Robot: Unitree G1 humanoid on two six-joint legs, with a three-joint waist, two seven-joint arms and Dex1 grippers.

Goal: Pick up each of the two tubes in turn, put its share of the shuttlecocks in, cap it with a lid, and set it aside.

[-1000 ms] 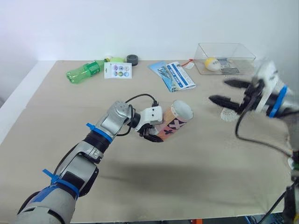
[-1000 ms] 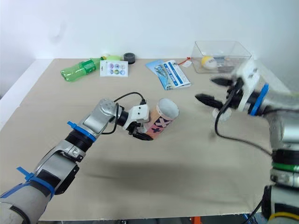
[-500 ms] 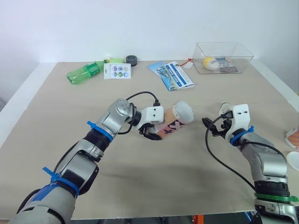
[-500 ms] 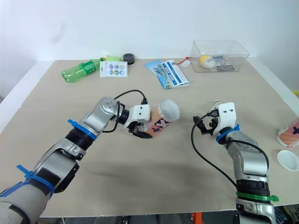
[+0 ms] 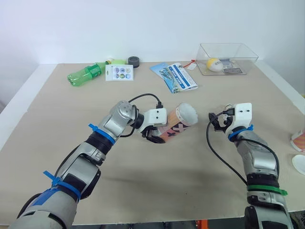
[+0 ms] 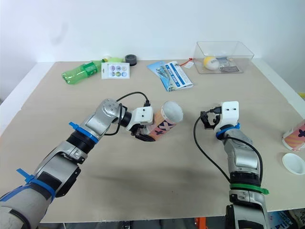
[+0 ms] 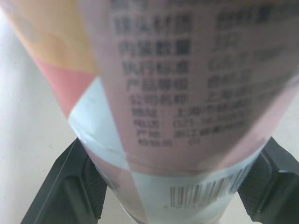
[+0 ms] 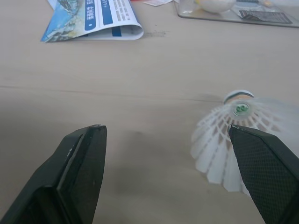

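Observation:
My left gripper (image 5: 153,135) is shut on a pink patterned tube (image 5: 177,124), held tilted above the table with its open mouth (image 6: 172,110) toward my right arm. In the left wrist view both fingers (image 7: 74,182) press the tube's (image 7: 187,93) lower end. My right gripper (image 5: 215,121) hangs low over the table, open, with its fingers (image 8: 84,163) wide apart. A white shuttlecock (image 8: 229,140) lies on the table close to one finger, untouched. A second tube (image 6: 295,135) and a white lid (image 6: 293,163) sit at the table's right edge.
Along the far edge lie a green bottle (image 5: 86,72), a sticker card (image 5: 120,72), a black round cap (image 5: 134,60), a folded brochure (image 5: 176,76) and a clear box (image 5: 228,58) holding a yellow ball.
My right arm has come down from a raised pose near the clear box to low over the table by the shuttlecock. The left gripper has kept the tube still.

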